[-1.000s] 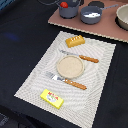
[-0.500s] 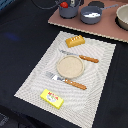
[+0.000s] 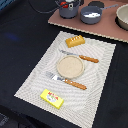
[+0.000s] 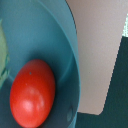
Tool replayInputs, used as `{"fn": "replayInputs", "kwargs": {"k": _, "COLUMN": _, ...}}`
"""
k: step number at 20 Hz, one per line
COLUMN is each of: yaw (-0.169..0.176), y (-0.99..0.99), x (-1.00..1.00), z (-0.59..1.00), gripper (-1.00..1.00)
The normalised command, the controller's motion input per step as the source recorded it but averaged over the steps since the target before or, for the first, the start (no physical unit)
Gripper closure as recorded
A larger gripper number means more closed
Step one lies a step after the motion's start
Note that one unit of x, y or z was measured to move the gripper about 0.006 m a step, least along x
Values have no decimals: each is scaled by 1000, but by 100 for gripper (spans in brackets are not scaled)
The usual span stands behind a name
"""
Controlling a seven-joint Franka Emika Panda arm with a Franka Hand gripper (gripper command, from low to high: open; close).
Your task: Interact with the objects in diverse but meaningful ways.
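Ext view: pale woven placemat (image 3: 35,85) on dark tabletop (image 3: 20,45), set diagonal. Beige plate (image 3: 69,66) at mat centre, nothing on it. Orange-handled knife (image 3: 80,56) just on far side of plate, blade pointing to ext view's left. Orange-handled fork (image 3: 66,81) just on near side of plate, tines to ext view's left. Both lie close beside plate rim; can't tell if touching. Orange bread loaf (image 3: 75,41) on far edge of mat, apart from knife. Yellow packet (image 3: 52,99) w/ red print on near part of mat, well apart from plate.

Far side: pinkish-brown board (image 3: 107,31) on the tabletop. On it, grey pot (image 3: 68,8) at ext view's left, w/ sth red at its top, partly cut by frame edge. Grey saucepan (image 3: 92,14) just to its right, white inside, long handle running to ext view's right. Another round vessel (image 3: 123,16) at far right edge, cropped, type unclear.

Wrist view: red tomato (image 4: 32,94) lying inside a teal-grey bowl-like vessel (image 4: 55,35), against its inner wall. Pale green bit (image 4: 3,55) at frame edge, unclear what. Beyond vessel rim: pinkish board surface (image 4: 97,50), then dark tabletop strip.

Gripper: no fingers visible in either view; arm not seen in ext view. Can't tell opening or whether it holds anything.
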Motion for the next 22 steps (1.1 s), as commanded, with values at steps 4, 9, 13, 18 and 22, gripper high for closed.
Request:
{"fn": "replayInputs", "kwargs": {"k": 4, "yaw": 24, "y": 39, "x": -56, "z": -289, "gripper": -100}}
{"fn": "replayInputs", "kwargs": {"k": 9, "yaw": 77, "y": 209, "x": -260, "z": -258, "gripper": -100}}
{"fn": "replayInputs", "kwargs": {"k": 13, "yaw": 64, "y": 195, "x": -226, "z": -291, "gripper": -100}}
{"fn": "replayInputs", "kwargs": {"k": 18, "yaw": 31, "y": 39, "x": -1, "z": -245, "gripper": -100}}
{"fn": "replayInputs", "kwargs": {"k": 22, "yaw": 0, "y": 0, "x": 124, "z": -218, "gripper": -100}}
